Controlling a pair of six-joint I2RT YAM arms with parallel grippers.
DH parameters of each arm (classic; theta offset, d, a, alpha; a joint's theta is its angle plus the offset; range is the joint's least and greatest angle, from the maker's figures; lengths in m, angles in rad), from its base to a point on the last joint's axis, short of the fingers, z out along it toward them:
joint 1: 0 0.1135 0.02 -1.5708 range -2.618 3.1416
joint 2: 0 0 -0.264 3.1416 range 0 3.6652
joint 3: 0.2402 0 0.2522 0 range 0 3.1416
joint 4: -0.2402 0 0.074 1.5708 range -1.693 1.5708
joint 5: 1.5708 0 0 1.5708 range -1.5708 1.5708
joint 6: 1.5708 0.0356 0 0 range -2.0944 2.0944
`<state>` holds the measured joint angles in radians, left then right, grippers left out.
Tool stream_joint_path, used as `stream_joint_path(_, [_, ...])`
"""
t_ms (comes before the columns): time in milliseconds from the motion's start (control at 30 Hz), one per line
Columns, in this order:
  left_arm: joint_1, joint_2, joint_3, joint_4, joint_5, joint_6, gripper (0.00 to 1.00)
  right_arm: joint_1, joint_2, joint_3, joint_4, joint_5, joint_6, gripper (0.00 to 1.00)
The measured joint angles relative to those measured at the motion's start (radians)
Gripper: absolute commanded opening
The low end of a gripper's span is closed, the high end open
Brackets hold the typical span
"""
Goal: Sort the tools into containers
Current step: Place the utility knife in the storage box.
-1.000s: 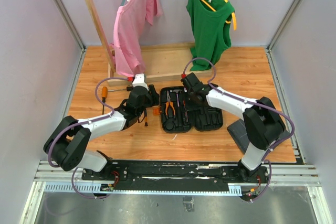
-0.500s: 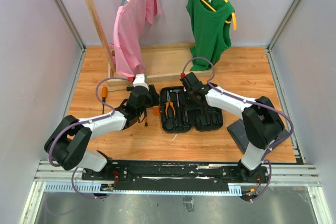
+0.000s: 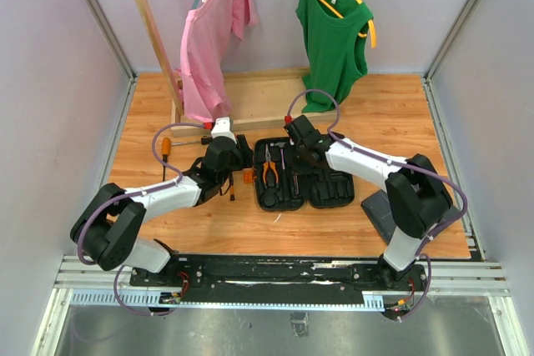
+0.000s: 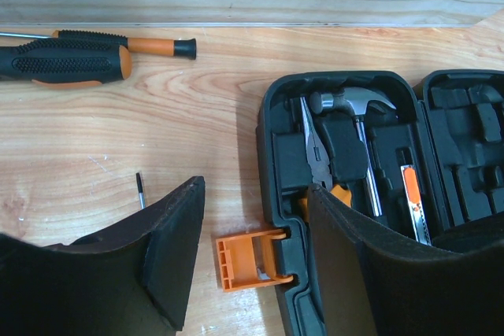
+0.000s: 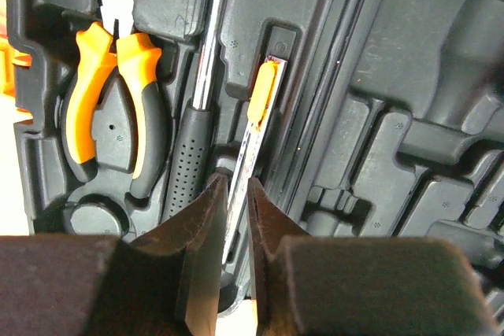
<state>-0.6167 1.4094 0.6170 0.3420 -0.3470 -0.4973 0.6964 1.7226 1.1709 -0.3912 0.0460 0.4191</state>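
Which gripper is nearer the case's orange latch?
Left. The left gripper hangs open right by the orange latch; the right gripper is farther in, over the case slots, slightly open at the utility knife.

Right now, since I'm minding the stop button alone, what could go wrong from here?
The right jaws are slightly open at the thin silver-and-orange tool beside the hammer; lifting away without closing could leave it in its slot. The left jaws stand open astride the orange latch, one side over the case; descending could shove it.
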Motion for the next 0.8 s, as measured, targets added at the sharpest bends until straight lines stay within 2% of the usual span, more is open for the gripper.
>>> stream_joint_path(800, [0.000, 0.002, 0.006, -0.002, 0.000, 0.000, 0.59, 0.000, 0.074, 0.044, -0.022, 0.019, -0.003, 0.09])
